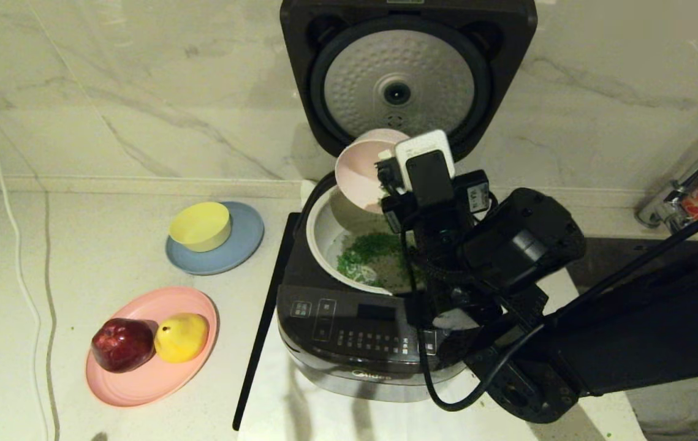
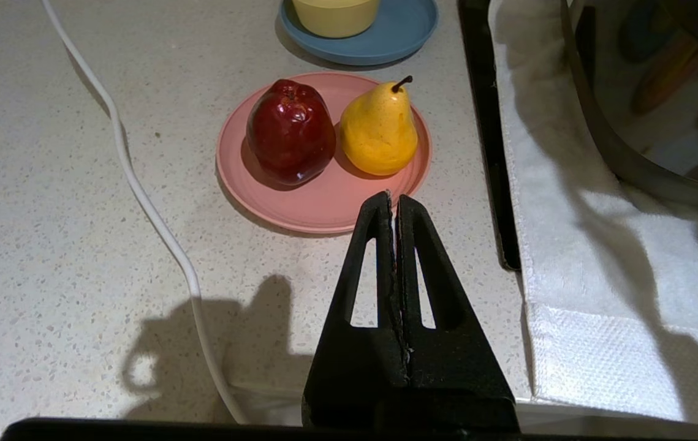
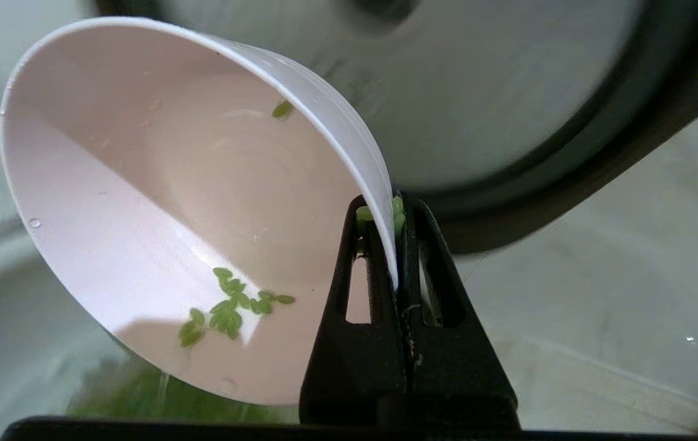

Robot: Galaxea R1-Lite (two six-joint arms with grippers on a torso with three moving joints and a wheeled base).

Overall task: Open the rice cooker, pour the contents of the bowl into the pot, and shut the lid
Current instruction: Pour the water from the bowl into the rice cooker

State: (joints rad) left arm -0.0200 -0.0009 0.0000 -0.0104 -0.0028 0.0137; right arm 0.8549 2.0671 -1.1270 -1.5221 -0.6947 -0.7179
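1. the left gripper (image 2: pixel 393 202) hangs idle over the speckled pale counter (image 2: pixel 48 245), jaws pressed together on nothing.
2. the right gripper (image 3: pixel 394 214) has its jaws clenched on the rim of the small pale pink round bowl (image 1: pixel 361 171), tipped steeply so the chopped green contents (image 1: pixel 370 251) fall into the off-white inner pot (image 1: pixel 324 229).
3. a few bits cling inside the bowl.
4. behind, the dimpled silver lid (image 1: pixel 399 82) of the dark grey rice cooker (image 1: pixel 349 343) stands open.
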